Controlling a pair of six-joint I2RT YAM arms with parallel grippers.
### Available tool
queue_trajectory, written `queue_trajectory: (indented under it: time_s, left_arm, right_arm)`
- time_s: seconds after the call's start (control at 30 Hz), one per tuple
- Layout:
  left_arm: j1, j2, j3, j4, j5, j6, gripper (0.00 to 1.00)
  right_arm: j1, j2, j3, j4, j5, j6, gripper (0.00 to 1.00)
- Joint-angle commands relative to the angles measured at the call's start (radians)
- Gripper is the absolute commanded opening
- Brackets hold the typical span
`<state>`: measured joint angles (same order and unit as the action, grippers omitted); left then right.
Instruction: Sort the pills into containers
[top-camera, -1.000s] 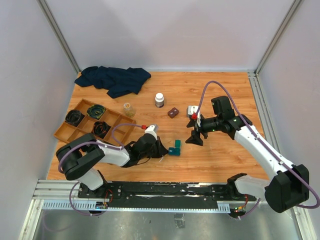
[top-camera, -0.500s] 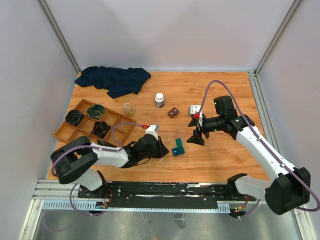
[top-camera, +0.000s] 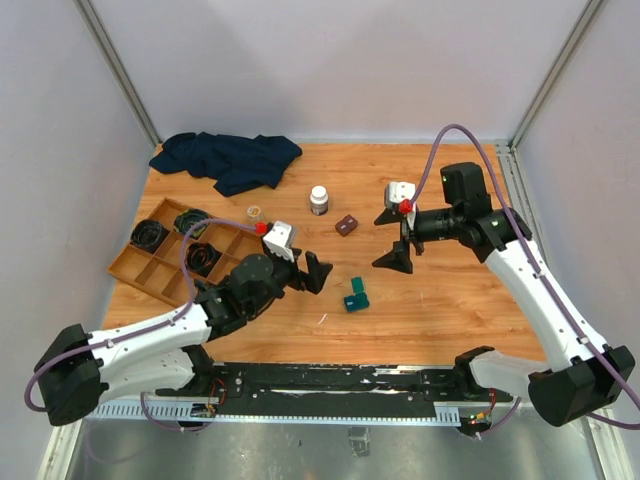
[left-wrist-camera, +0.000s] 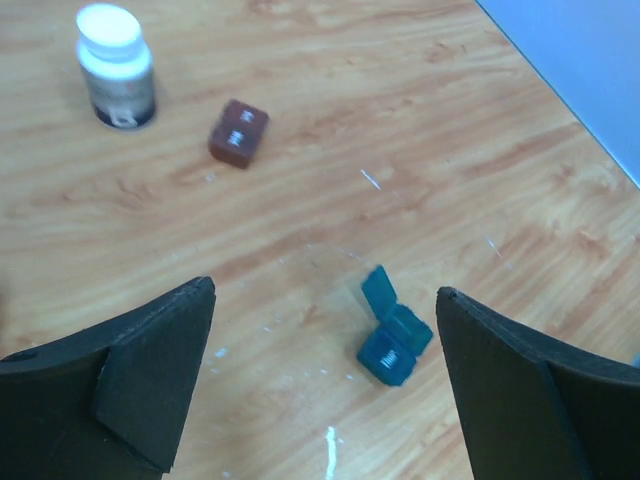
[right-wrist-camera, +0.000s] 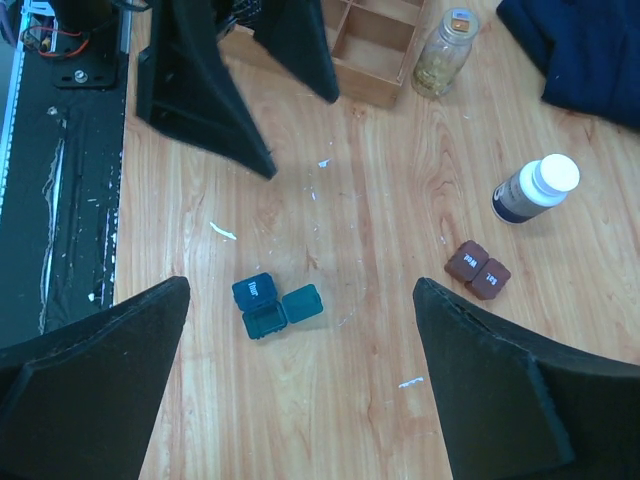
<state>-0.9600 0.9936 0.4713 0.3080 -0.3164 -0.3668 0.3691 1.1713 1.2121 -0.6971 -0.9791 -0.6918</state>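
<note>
Hovering: left hand (left-wrist-camera: 325, 290) spread, empty | right hand (right-wrist-camera: 300, 287) spread, empty | teal case (left-wrist-camera: 393, 335) apparently open, untouched

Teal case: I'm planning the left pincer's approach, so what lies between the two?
Nothing but bare wooden tabletop lies between the left pincer and the teal case, as the top view shows.

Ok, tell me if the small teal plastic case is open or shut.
Open: the small teal plastic case has a lid flap swung out sideways.
</note>
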Motion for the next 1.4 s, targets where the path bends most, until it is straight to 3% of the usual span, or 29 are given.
queue_trajectory:
  time_s: [0.0,0.13,0.3,0.5,0.7,0.83,1.37]
  left_arm:
    - [0.129,-0.013,0.095,-0.067,0.084,0.137,0.97]
    - [0.263,-0.002,0.139,-0.085,0.192,0.127,0.99]
    - [0.408,0.059,0.217,-0.146,0.299,0.08,0.99]
    - [0.543,0.199,0.369,-0.294,0.327,0.06,0.98]
    - [0.566,0.418,0.604,-0.51,0.194,0.137,0.95]
    - [0.575,0.549,0.732,-0.646,0.022,0.206,0.83]
    - [0.66,0.726,0.833,-0.727,0.065,0.238,0.81]
  right_arm:
    - [-0.015,-0.004,0.037,-0.055,-0.033,0.053,0.98]
    - [-0.051,-0.004,-0.015,-0.039,-0.116,0.041,0.99]
    - [-0.237,-0.033,-0.165,0.201,-0.31,0.206,0.99]
    - [-0.28,-0.049,-0.242,0.225,-0.29,0.174,1.0]
    - [-0.282,-0.016,-0.241,0.203,-0.252,0.148,1.0]
    - [-0.281,-0.018,-0.242,0.187,-0.22,0.13,0.99]
    - [-0.259,-0.024,-0.241,0.169,-0.182,0.113,0.99]
